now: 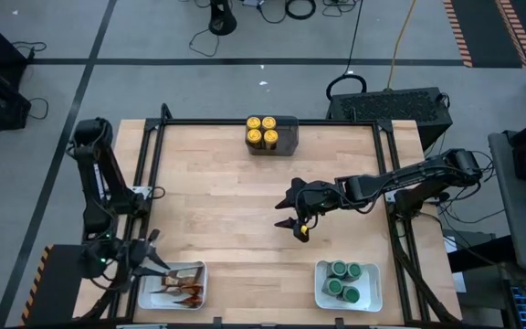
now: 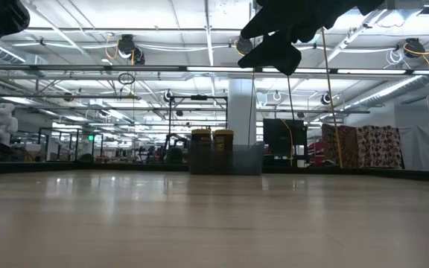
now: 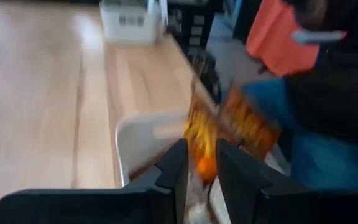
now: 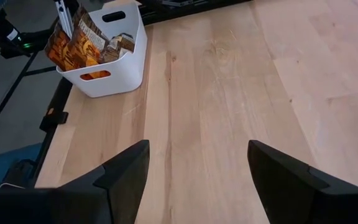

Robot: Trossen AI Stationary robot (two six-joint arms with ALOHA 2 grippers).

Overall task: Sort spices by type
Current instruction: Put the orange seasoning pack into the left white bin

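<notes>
Glossy brown-orange packets [image 4: 79,43] stand in a white plastic tray [image 4: 114,78] under the slightly parted left claw [image 3: 199,165]. A dark bin [image 1: 286,134] holds four yellow-lidded jars [image 1: 262,130], another white tray [image 1: 373,294] holds green-lidded jars [image 1: 344,279]. The right claw [image 4: 197,171] hangs spread and empty above the wooden desk [image 1: 217,192].

End effector: right end effector [image 4: 197,180], two dark fingers [image 4: 126,171] spread wide apart, nothing between them, hovering over bare wood.
Bench: light wooden bench [image 4: 229,81], planks running away from the fingers.
Tray: white tray [image 4: 114,59] with handle slots, near the bench corner.
Contents: brown-orange packets [image 4: 73,43] standing up inside the tray, some rising above the rim.
</notes>
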